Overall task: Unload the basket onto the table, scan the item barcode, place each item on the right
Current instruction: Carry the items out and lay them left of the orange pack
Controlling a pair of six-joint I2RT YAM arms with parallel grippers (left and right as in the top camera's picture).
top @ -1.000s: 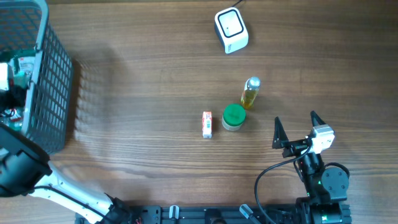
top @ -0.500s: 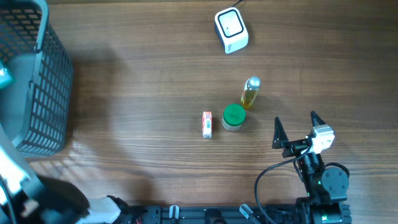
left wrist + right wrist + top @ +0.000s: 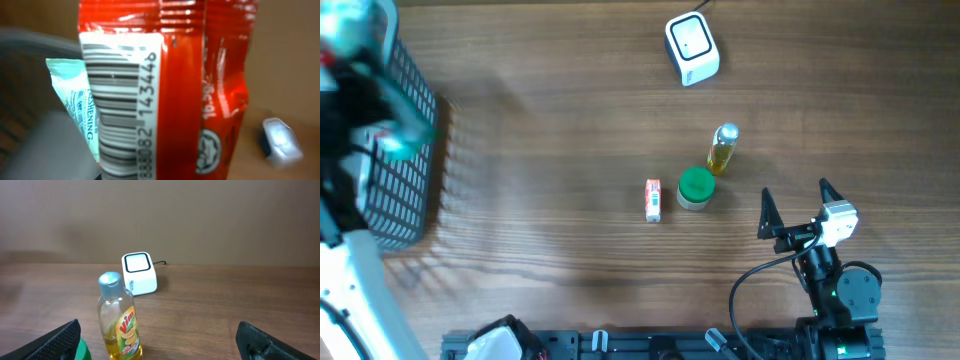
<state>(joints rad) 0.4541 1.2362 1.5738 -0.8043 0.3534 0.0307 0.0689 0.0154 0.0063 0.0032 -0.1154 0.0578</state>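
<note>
Carrying step, item: red packet (image 3: 200, 75), barcode (image 3: 117, 100) showing, pinched in the nearly closed left gripper (image 3: 385, 125) over basket (image 3: 415, 200); right gripper (image 3: 794, 190) wide open, empty; next, likely: set it down on the table and let go

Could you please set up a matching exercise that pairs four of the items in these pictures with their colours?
Items:
1. scanner
2. bottle
3. jar lid
4. packet

Descriptions:
A. green
B. red, with a white barcode panel
C. white
D. yellow liquid under a silver cap

Pairs: 1-C, 2-D, 3-A, 4-B
</note>
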